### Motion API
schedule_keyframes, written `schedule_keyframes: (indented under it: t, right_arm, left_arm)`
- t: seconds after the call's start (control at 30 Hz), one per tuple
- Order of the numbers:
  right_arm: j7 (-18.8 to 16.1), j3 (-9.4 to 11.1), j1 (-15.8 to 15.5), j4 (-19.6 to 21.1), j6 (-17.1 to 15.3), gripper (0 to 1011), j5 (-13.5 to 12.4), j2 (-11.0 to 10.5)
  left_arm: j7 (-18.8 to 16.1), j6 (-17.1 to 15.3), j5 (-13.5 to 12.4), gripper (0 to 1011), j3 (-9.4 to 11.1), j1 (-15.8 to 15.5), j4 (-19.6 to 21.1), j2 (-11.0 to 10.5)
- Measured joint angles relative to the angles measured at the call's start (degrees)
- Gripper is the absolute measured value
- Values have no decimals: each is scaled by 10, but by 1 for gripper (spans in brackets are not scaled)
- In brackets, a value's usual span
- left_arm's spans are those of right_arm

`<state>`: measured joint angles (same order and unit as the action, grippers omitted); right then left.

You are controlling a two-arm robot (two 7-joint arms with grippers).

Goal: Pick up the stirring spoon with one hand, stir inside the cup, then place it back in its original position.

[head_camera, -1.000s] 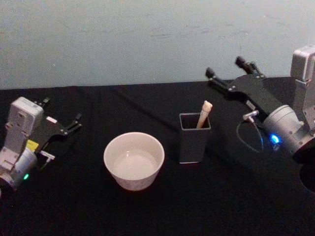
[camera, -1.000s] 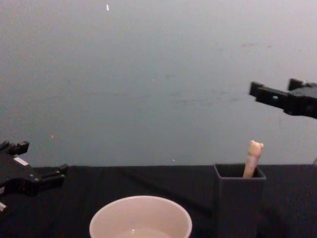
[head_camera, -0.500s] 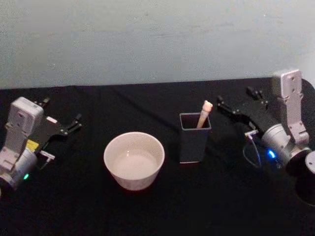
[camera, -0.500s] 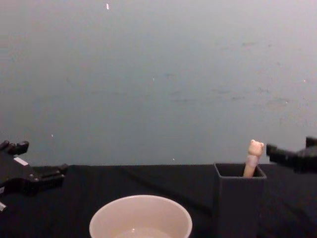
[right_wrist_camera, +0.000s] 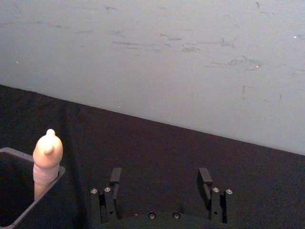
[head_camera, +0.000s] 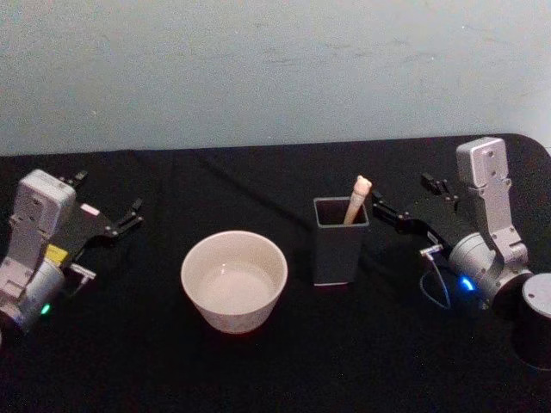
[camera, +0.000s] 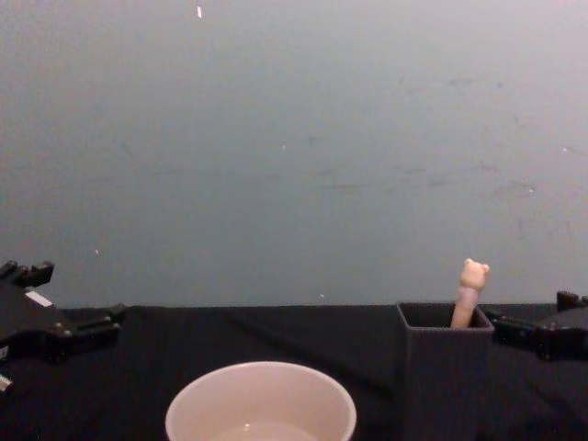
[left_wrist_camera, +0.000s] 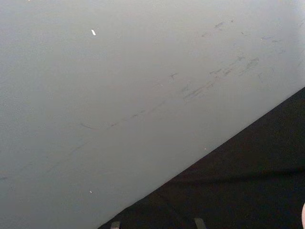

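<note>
Black cloth-covered table [head_camera: 284, 361] against a pale grey-blue scuffed wall [head_camera: 258, 69]; slim beige bear-headed stirring spoon [head_camera: 355, 200] stands tilted in a dark grey square holder [head_camera: 339, 241], handle top poking above its rim. Wide cream-white round cup [head_camera: 233, 280] sits just left of the holder, apart from it. Right black two-finger gripper [head_camera: 405, 200] low beside the holder's right side, fingers spread wide, holding nothing. Left black gripper [head_camera: 108, 204] parked at the table's left edge, fingers apart, empty
</note>
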<state>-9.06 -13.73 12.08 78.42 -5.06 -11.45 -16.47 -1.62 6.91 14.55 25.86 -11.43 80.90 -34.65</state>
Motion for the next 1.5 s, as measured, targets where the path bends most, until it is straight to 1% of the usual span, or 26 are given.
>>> schedule_keyframes:
  t: [1.5]
  right_arm:
    - [0, 0, -1, 4, 2, 1000, -4, -1]
  left_arm:
    - [0, 0, 0, 1001, 0, 0, 0, 0]
